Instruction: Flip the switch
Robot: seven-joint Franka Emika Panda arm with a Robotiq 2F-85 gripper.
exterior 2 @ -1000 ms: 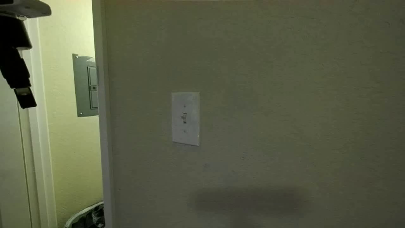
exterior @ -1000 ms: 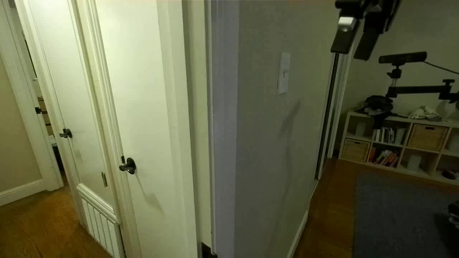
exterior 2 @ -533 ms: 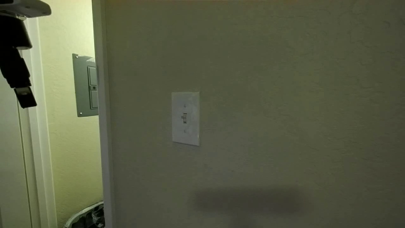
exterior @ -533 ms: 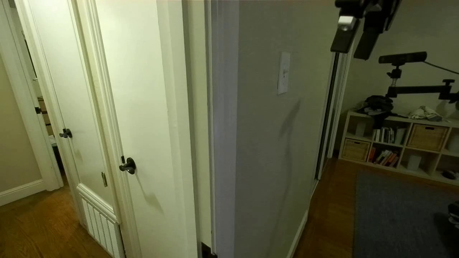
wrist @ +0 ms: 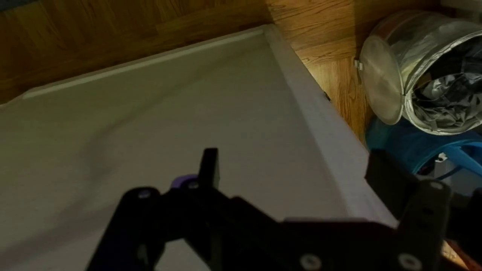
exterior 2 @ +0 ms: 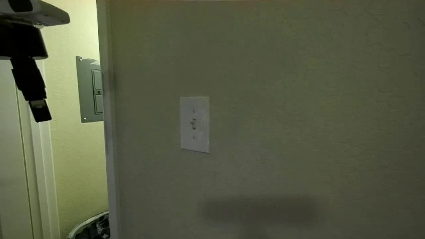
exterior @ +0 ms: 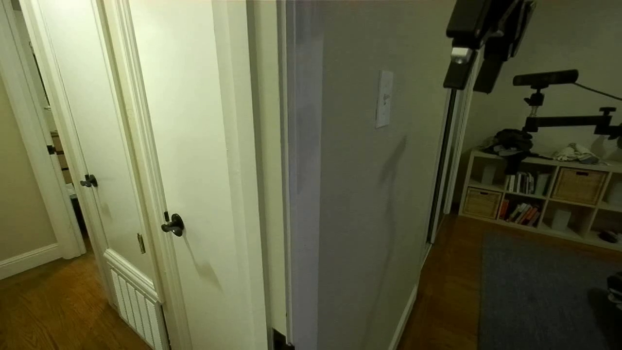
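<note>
Well apart from the switch (exterior 2: 195, 144), hand (exterior: 470, 85) gaping, empty. I'd fear such spread fingers (wrist: 208, 167) straddling the toggle (exterior 2: 193, 123), jabbing wall (exterior 2: 298, 116) instead.

In an exterior view the gripper (exterior: 469, 83) hangs tilted, tips downward, its 2 dark fingers (exterior: 488, 75) spread — a wide gap between them shows in the wrist view. Above the gripper sits the pale wrist (exterior 2: 46, 14) — partly out of frame.

Both ext. vws share switch (exterior 2: 195, 124); wrist vw faces down.
</note>
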